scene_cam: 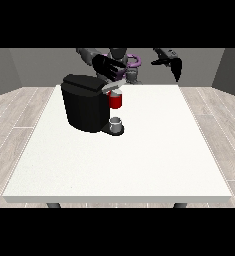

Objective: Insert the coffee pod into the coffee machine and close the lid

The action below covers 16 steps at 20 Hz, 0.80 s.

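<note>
Beside the coffee machine (84, 102), a grey thing (116, 122).

Lighting even and diffuse, no obvious source direction. Table (139, 165) top reads bright white, near-uniform, no glare. Coffee machine (84, 102) is very dark, surface detail mostly lost, faint highlight on its top. Only a soft shadow at its base. No visible edge distortion.

White table (139, 165), wooden floor (14, 110)
</note>
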Each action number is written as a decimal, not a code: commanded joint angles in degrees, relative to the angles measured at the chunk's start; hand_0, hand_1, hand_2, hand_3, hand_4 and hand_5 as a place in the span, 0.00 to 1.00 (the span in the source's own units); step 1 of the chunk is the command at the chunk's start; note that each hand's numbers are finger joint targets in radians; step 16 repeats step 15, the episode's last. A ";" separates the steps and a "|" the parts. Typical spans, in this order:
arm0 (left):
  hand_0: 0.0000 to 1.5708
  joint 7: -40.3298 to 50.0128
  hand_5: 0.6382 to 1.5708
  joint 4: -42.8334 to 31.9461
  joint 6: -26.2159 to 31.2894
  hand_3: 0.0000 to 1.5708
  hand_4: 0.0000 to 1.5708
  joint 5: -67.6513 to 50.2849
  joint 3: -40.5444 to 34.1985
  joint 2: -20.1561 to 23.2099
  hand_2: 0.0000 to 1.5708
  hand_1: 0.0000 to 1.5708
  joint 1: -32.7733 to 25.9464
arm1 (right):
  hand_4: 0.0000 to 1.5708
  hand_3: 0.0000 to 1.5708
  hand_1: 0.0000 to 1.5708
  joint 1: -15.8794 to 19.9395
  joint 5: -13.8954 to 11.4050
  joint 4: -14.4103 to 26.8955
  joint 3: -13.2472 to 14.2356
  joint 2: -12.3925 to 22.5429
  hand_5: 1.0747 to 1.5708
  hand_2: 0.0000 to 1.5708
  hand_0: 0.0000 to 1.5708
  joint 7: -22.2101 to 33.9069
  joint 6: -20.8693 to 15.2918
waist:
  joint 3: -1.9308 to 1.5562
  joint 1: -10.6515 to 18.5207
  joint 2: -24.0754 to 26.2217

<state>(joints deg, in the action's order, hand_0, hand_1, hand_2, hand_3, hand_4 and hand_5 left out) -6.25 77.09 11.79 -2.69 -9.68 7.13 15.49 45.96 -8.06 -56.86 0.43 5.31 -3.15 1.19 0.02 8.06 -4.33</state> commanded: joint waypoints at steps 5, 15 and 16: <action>0.00 -1.85 1.00 1.65 -2.61 0.00 0.09 1.30 2.41 -2.91 0.00 0.00 -0.42 | 0.04 0.00 0.00 -0.18 0.93 -0.90 -0.92 -3.05 1.00 0.00 0.00 -3.15 2.20 | -0.02 -1.32 1.96; 0.00 -2.55 1.00 -1.03 -5.15 0.00 0.12 1.09 0.65 -3.91 0.00 0.00 -6.58 | 0.10 0.00 0.00 -23.20 10.93 -9.07 -8.39 -5.28 1.00 0.00 0.00 -8.69 2.28 | -0.04 -8.95 11.22; 0.00 -2.55 1.00 -1.03 -5.15 0.00 0.12 1.09 0.65 -3.91 0.00 0.00 -6.58 | 0.10 0.00 0.00 -23.20 10.93 -9.07 -8.39 -5.28 1.00 0.00 0.00 -8.69 2.28 | -0.04 -8.95 11.22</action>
